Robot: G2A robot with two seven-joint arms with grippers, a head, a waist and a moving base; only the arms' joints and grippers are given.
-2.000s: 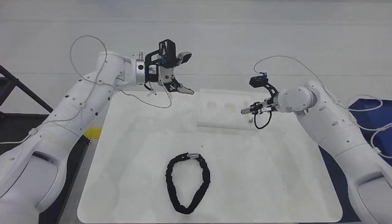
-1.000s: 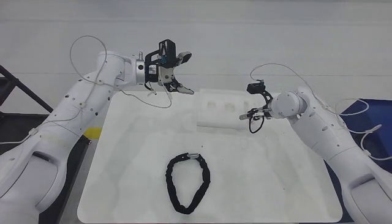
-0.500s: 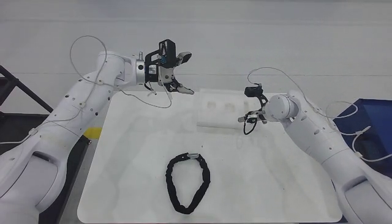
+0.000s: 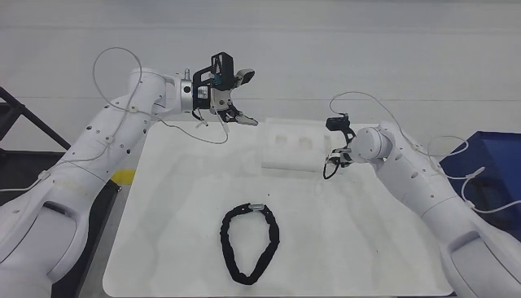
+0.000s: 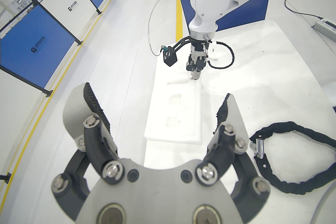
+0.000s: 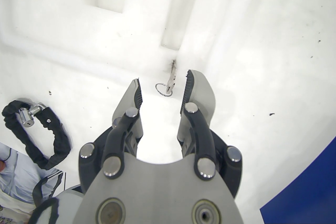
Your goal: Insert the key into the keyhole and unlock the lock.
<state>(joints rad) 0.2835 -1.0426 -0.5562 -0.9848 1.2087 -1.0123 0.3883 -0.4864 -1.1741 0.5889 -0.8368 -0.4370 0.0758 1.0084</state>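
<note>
Since two seconds ago the right arm has moved down, lowering the right gripper [image 4: 331, 159] over the near right corner of the white foam tray [image 4: 291, 155]; the left arm has not shifted. In the right wrist view the right gripper [image 6: 164, 79] hangs over the key [image 6: 172, 76], its jaws partly open and holding nothing. The key sits between the fingertips and just past them. It lies with a thin ring on its near end and its far tip against the edge of the foam tray [image 6: 65, 25], in line with a long slot.

The left gripper [image 4: 236, 119] hovers above the far left corner of the tabletop – jaws spread wide and empty, as the left wrist view shows [image 5: 157, 93].

The black chain lock [image 4: 249, 243] lies in a closed loop near the front middle, well apart from both grippers, its silver lock cylinder [image 6: 26, 118] showing the keyhole.
</note>
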